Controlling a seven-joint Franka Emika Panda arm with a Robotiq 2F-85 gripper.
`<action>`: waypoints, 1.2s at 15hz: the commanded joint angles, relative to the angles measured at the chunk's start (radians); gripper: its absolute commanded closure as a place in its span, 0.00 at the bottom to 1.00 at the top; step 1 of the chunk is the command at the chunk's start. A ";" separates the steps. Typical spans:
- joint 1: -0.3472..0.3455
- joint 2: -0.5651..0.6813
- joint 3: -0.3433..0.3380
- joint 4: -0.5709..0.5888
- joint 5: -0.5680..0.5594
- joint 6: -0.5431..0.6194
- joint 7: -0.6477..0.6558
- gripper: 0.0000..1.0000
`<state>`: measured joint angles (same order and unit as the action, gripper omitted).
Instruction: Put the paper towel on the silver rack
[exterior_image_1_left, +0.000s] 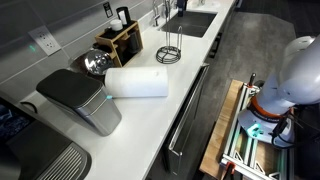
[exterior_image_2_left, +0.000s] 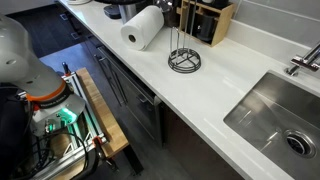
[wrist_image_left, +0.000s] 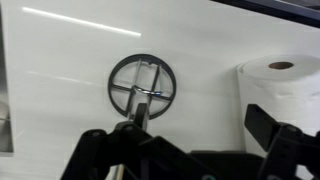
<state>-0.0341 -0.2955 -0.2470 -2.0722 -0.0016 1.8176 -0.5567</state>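
Paper towel (exterior_image_1_left: 137, 82), a thick plain white roll of paper, lies on its side on the long white desk (exterior_image_1_left: 150, 125) in an exterior view, between a grey box-shaped appliance (exterior_image_1_left: 82, 100) and the silver rack (exterior_image_1_left: 169, 50), a thin wire stand with a round ring base and a slim upright loop post. The roll is just beside the appliance and clearly apart from the rack. A wooden shelf unit (exterior_image_1_left: 122, 41) stands behind the roll near the wall, a steel sink (exterior_image_1_left: 192, 22) is set into the desk beyond the rack, and the white robot arm (exterior_image_1_left: 296, 66) is off to the side, away from the desk's edge. In an exterior view from the opposite end, the paper towel (exterior_image_2_left: 143, 27) sits near the shelf unit (exterior_image_2_left: 208, 20), the silver rack (exterior_image_2_left: 184, 57) stands empty on the bare desk (exterior_image_2_left: 200, 100), and the sink (exterior_image_2_left: 272, 118) fills the near corner. In the wrist view the rack (wrist_image_left: 141, 85) is seen from above as a ring with its post rising toward the camera. The roll (wrist_image_left: 281, 88) shows its hollow core to one side, not touching the rack. The black fingers (wrist_image_left: 95, 155) are spread wide and hold nothing.
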 joint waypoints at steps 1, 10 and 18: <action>0.029 0.010 0.027 -0.036 0.179 -0.069 0.003 0.00; 0.041 0.053 0.092 -0.107 0.449 0.016 0.024 0.00; 0.037 0.030 0.080 -0.159 0.502 0.039 -0.003 0.00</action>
<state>0.0100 -0.2467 -0.1640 -2.1734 0.4466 1.8369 -0.5314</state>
